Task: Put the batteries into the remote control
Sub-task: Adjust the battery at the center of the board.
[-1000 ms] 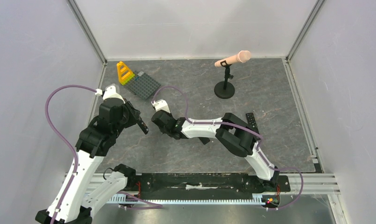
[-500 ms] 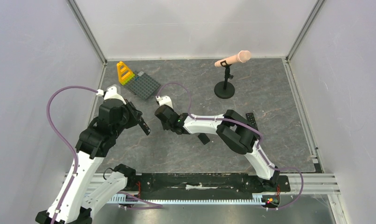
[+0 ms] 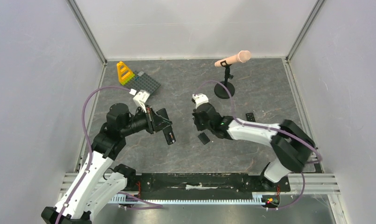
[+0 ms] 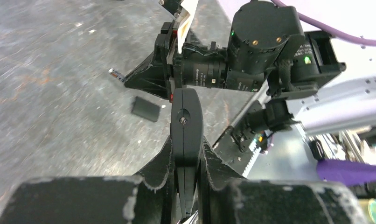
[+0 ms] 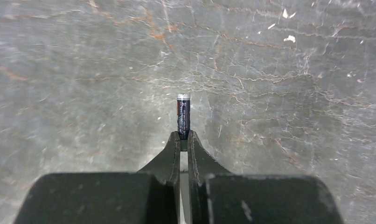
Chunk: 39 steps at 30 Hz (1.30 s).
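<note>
From above, the left end effector (image 3: 162, 125), at centre-left, is clamped on the remote control (image 3: 169, 136), a slim matt black bar held off the bench (image 3: 270, 84); the right end effector (image 3: 198, 123) hangs just right of centre, and what it carries is too small to tell here; a small flat black cover (image 3: 204, 138) lies on the bench just below it, apart from the remote; so the opening step looks done, and loading itself is judged already begun. The bench is grey and stone-like, veined with rusty cracks.

In the left wrist view the remote stands edge-on at centre between the two fingers (image 4: 209, 161), which grip its flat faces; its end is rounded, smooth plastic with a small dimple; the compartment is not visible, so whether any cell sits inside cannot be told from this view. The right end effector fills the upper middle, pointing left, a thin silver-tipped cell poking from its tip; the cover, a plain dark rectangle, lies flat at centre-left.

In the right wrist view the end effector is closed on one battery (image 5: 183, 116), pinched by its lower end at frame centre; it is a slender dark cylinder with a printed wrap and a bright metal cap; it looks slippery and easily tilted. Another battery shows in the remote's compartment from above; this cell remains to be seated, then the cover refitted.
</note>
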### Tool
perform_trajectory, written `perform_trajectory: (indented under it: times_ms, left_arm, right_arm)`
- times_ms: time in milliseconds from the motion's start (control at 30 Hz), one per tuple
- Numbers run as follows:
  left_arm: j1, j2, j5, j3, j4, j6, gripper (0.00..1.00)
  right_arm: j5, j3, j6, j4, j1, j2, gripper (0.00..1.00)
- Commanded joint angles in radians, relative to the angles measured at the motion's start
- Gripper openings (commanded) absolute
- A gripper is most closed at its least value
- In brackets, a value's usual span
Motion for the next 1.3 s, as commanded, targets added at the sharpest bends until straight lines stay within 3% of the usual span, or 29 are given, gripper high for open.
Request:
perform_trajectory:
  times_ms: [0, 167, 433, 567, 933, 1100, 1267]
  left_arm:
    - [0.000, 0.015, 0.241, -0.019, 0.259, 0.064, 0.02]
    - [0.000, 0.074, 0.307, -0.004, 0.293, 0.081, 0.02]
    - [0.001, 0.117, 0.320, 0.001, 0.313, 0.071, 0.02]
    - [0.001, 0.129, 0.320, -0.003, 0.321, 0.053, 0.02]
    - [0.001, 0.128, 0.310, -0.013, 0.326, 0.025, 0.02]
    - [0.001, 0.109, 0.299, -0.031, 0.326, 0.028, 0.02]
    - [0.001, 0.099, 0.297, -0.037, 0.316, 0.035, 0.02]
  right_arm:
    - [-0.145, -0.110, -0.119, 0.097, -0.012, -0.197, 0.00]
    - [-0.245, -0.221, -0.213, 0.073, -0.037, -0.382, 0.00]
    - [-0.136, -0.278, -0.358, -0.165, -0.099, -0.463, 0.04]
    - [-0.135, -0.300, -0.473, -0.229, -0.112, -0.438, 0.08]
    - [-0.047, -0.131, -0.685, -0.405, -0.149, -0.235, 0.07]
    - [-0.113, -0.099, -0.729, -0.464, -0.148, -0.180, 0.11]
    - [-0.114, -0.095, -0.724, -0.476, -0.148, -0.172, 0.22]
